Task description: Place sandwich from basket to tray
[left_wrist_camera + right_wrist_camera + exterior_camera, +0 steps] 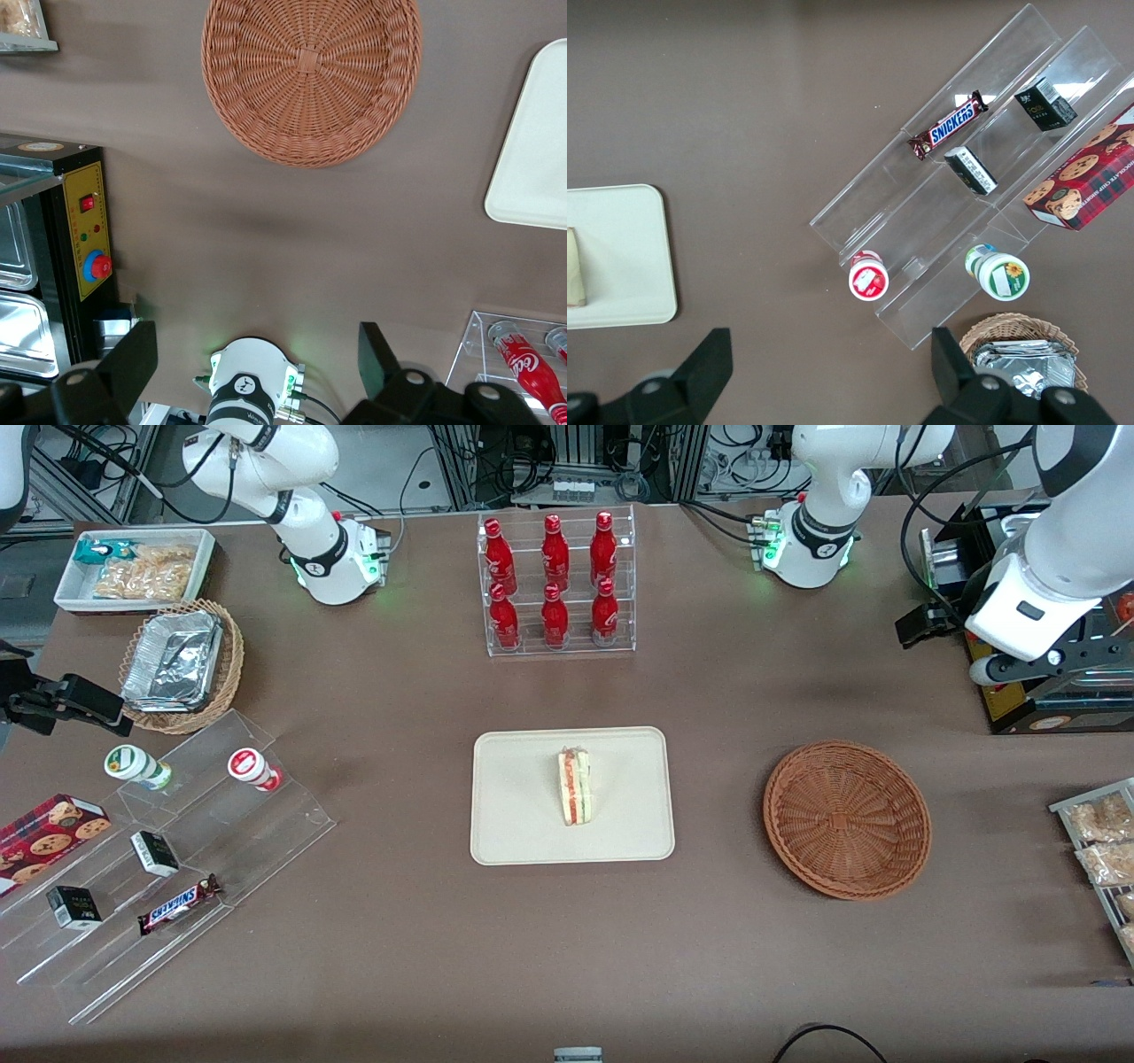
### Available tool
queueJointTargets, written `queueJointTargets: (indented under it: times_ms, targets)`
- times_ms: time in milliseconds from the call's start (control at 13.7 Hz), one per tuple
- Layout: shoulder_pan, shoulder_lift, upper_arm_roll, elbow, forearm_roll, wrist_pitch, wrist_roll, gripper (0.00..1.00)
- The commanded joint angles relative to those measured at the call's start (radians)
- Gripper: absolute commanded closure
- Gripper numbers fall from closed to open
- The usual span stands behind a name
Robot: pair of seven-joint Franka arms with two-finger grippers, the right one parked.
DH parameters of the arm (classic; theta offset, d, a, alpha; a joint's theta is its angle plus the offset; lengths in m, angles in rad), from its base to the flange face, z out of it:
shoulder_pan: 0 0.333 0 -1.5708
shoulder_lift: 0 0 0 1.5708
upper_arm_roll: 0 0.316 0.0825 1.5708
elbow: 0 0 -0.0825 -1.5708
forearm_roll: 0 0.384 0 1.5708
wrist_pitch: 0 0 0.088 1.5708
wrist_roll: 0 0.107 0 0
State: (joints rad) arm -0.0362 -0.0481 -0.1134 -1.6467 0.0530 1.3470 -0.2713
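Table (354, 957): a brown surface is carrying everything; the task's things are sitting near its middle.
Tray (523, 824): the cream rectangular tray is lying flat, nearer the front camera than the clear rack of red bottles (555, 584).
Basket (846, 819): the reddish-brown wicker bowl is resting beside the tray, toward the working arm's end of the table, well apart from it and holding nothing.
Gripper (257, 363): the left arm's gripper is hanging high above the table, near the black control box (84, 230) and well away from both basket and tray; its two fingers (133, 354) are standing wide apart, gripping nothing.
Sandwich (574, 786): the wrapped wedge is lying on the tray, close to its centre, red and green filling facing up, nothing touching it.
Step in hand: by my judgement, the placing is done and the arm is pulling clear, since the sandwich is on the tray and the basket is bare.
Next move: probably nothing more than parking the arm; no further grasp seems called for, provided the sandwich is sitting steady.
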Motion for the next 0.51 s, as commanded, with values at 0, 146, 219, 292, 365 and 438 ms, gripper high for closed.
queueJointTargets:
  times_ms: [0,146,219,292,365,438]
  targets:
    - [0.012,-0.019,-0.011,-0.018,-0.010,0.006,0.011,0.00]
    - [0.012,0.006,-0.011,0.019,-0.022,0.003,0.009,0.00]
    - [0.013,0.013,-0.011,0.039,-0.022,0.003,0.011,0.00]
    - [0.010,0.039,-0.011,0.062,-0.022,0.000,0.007,0.00]
    - [0.007,0.046,-0.012,0.076,-0.021,-0.014,0.007,0.00]
    - [0.006,0.051,-0.014,0.083,-0.021,-0.017,0.007,0.00]
